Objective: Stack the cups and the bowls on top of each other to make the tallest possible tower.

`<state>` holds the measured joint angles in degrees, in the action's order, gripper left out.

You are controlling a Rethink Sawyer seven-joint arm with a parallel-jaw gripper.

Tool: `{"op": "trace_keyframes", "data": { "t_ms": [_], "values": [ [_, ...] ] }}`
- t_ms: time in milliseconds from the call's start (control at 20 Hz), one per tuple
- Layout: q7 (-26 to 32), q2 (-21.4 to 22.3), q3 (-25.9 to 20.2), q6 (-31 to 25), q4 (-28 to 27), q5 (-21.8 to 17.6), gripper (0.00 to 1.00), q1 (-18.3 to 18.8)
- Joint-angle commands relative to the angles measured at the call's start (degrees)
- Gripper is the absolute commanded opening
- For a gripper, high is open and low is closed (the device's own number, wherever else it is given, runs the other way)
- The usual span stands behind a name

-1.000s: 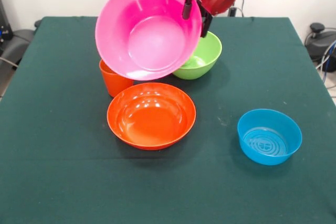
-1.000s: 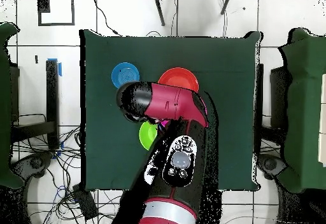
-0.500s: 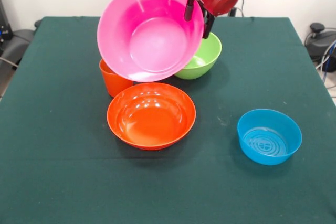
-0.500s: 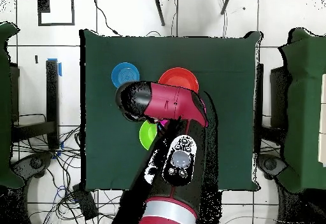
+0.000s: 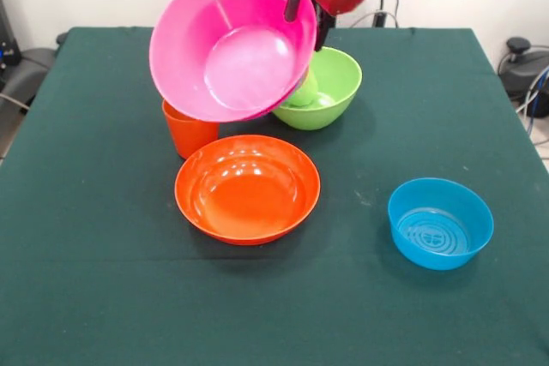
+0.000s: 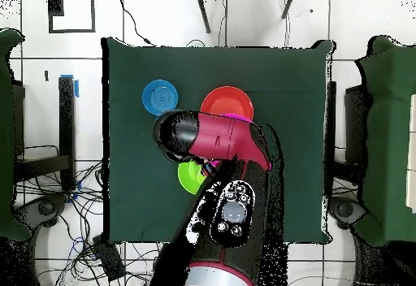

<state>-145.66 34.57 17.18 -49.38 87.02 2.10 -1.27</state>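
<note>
Pink bowl [image 5: 232, 40]: glossy, round, tilted, clamped by end effector [image 5: 304, 8].

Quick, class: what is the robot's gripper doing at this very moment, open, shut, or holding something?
Gripper: shut on the rim of the pink bowl, which hangs tilted in the air above the table.

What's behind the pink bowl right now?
The tilted pink bowl, clamped at its rim by the gripper, hides the top of the orange cup and part of the green bowl. Anything else behind it is hidden.
</note>
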Motion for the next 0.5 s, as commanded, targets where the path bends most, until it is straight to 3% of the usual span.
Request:
{"op": "trace_keyframes", "data": {
  "t_ms": [50, 500],
  "values": [
    [3.7, 0.5, -1.7, -1.3, 9.5, -6.3, 1.0, 0.3],
    [5.0, 5.3, -4.2, -2.1, 14.9, -4.9, 1.0, 1.6]
  ]
}}
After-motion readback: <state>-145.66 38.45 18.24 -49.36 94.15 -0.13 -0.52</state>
